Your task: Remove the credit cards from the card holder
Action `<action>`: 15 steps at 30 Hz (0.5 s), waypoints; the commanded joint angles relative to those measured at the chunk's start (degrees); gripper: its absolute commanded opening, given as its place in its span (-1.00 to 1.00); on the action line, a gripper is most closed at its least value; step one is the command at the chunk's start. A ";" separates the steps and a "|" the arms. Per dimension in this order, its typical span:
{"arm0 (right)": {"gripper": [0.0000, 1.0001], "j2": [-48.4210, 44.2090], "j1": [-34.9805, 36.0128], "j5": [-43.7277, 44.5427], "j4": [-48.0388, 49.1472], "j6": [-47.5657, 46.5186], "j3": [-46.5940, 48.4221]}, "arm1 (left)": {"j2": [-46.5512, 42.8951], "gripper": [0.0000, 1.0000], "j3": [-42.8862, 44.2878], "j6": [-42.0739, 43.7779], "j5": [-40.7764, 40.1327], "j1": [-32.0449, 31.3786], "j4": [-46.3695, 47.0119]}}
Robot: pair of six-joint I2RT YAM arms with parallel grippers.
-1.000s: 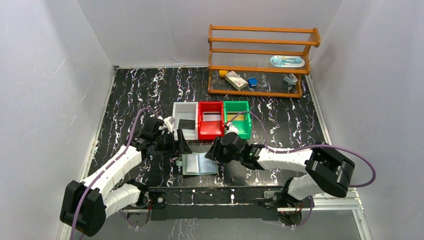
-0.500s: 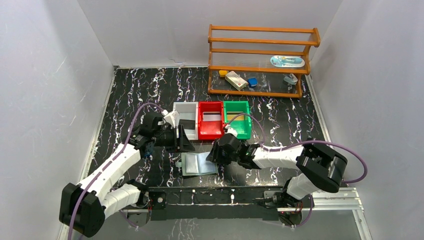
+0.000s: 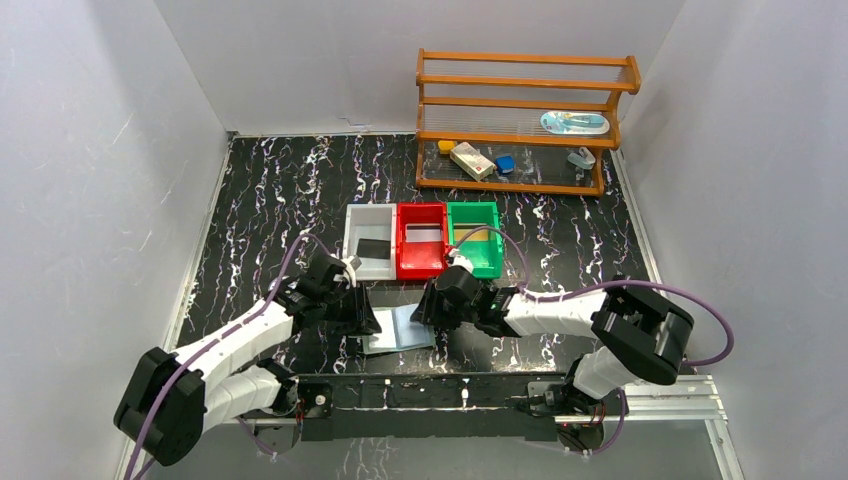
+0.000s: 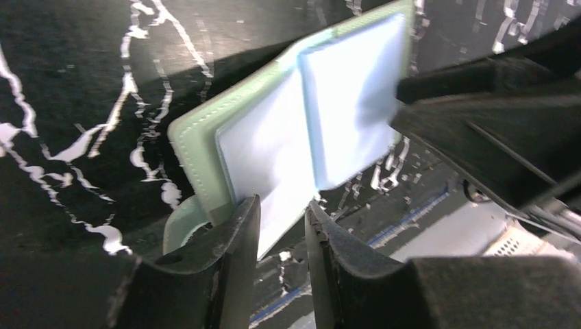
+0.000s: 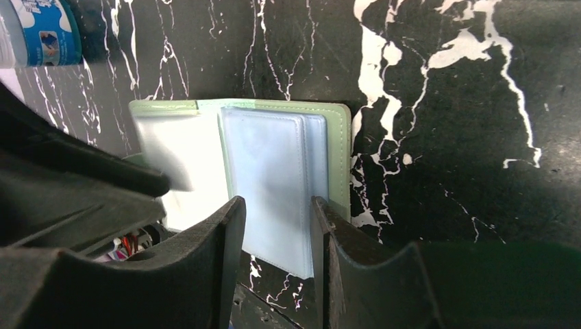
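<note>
Left gripper (image 4: 282,207): jaws narrowly apart, tips straddling near edge of clear pocket leaf on left half of card holder (image 4: 264,147); nothing clamped; right gripper (image 5: 277,203): jaws apart, astride near edge of right-hand pocket leaf; holder lies open, flat on worktop (image 3: 280,200), between both grippers; advice: pin cover with one gripper, pinch card edge only, not sleeve, draw out along pocket mouth; dark credit card (image 3: 373,248) lies in white bin (image 3: 352,235); more in pockets: cannot tell.
</note>
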 commanded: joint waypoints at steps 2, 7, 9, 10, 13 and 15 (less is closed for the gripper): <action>-0.02 -1.64 0.39 -3.46 2.43 -2.41 3.13 | 1.58 -0.46 -1.83 -2.07 -6.92 -0.74 1.73; -0.04 -0.44 0.56 -3.02 1.66 -2.66 4.49 | 1.37 -0.49 -2.06 -1.45 -7.89 -0.83 1.54; -0.06 0.47 0.59 -3.35 2.00 -2.56 4.90 | 1.45 -0.49 -2.26 -1.58 -7.74 -0.81 1.61; -0.06 1.09 0.57 -3.60 1.82 -2.41 5.16 | 1.45 -0.49 -2.50 -1.62 -7.70 -0.81 1.78; -0.08 2.77 0.60 -4.15 1.37 -1.99 5.77 | 1.53 -0.49 -2.54 -1.60 -7.61 -0.81 2.02; -0.12 3.28 0.61 -4.68 2.12 -1.75 5.82 | 1.69 -0.49 -2.57 -1.46 -7.48 -0.77 2.28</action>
